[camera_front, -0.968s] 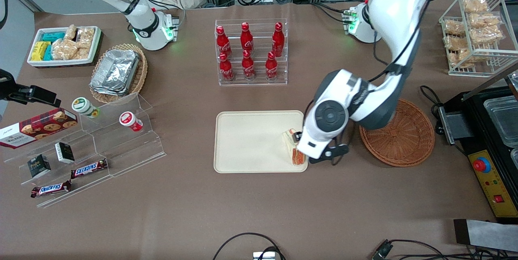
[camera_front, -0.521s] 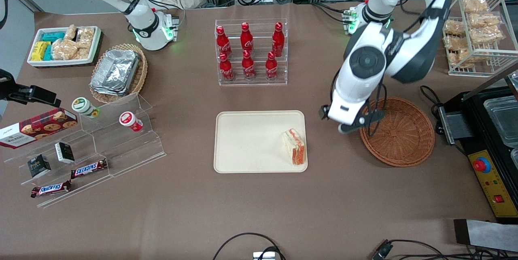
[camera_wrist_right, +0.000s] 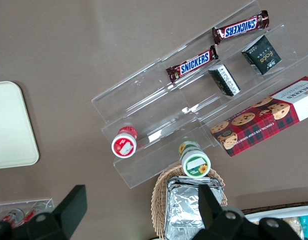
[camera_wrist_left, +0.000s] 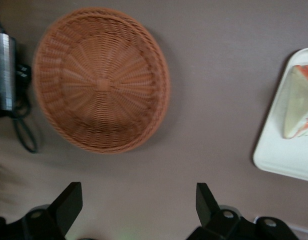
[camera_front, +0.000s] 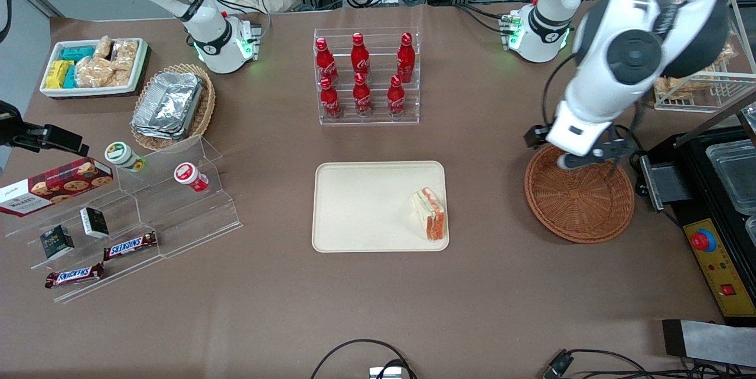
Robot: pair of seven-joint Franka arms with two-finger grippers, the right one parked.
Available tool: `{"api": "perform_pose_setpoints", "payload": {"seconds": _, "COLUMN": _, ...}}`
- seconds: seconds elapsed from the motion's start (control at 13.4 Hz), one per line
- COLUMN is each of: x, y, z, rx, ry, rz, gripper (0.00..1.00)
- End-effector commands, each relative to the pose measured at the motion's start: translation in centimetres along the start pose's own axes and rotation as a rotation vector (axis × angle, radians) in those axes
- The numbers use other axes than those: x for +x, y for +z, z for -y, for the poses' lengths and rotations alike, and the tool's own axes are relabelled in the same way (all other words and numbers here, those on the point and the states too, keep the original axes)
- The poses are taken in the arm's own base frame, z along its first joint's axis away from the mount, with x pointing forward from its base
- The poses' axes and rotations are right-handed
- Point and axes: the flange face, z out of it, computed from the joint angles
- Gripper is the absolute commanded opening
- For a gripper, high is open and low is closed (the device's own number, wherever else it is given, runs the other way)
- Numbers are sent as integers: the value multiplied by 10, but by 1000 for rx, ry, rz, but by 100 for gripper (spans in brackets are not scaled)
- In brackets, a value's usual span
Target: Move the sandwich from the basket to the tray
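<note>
- Sandwich (camera_front: pixel 429 221): lies on the tray (camera_front: pixel 360 208), at the edge nearest the basket (camera_front: pixel 582 205); long axis runs toward the front camera.
- Basket: holds nothing.
- Gripper (camera_front: pixel 576 152): above the basket's rim, well apart from the sandwich; jaws wide open, holding nothing.
- Bottle rack (camera_front: pixel 366 75): farther from the camera, no obstruction.
- Judgement: placement appears complete.

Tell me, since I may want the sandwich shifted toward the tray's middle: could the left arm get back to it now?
Probably yes. The sandwich lies uncovered on the tray with nothing above it, and the open gripper hovers over the empty basket beside the tray.
</note>
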Motion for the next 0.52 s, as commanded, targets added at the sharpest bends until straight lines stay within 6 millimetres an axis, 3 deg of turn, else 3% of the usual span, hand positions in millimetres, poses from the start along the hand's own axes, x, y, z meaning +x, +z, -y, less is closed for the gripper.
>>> {"api": "perform_pose_setpoints", "payload": {"seconds": 0.0, "x": 13, "y": -48, "z": 50, "rx": -62, "ry": 80, "rz": 25, "gripper": 100}}
{"api": "perform_pose_setpoints", "payload": {"seconds": 0.15, "x": 18, "y": -66, "z": 66, "rx": -66, "ry": 112, "rz": 14, "gripper": 100}}
{"api": "perform_pose_setpoints", "payload": {"seconds": 0.22, "x": 27, "y": -70, "z": 86, "rx": -73, "ry": 96, "rz": 6, "gripper": 100}}
{"api": "perform_pose_setpoints", "payload": {"seconds": 0.45, "x": 40, "y": -78, "z": 89, "rx": -77, "ry": 153, "rz": 21, "gripper": 100}}
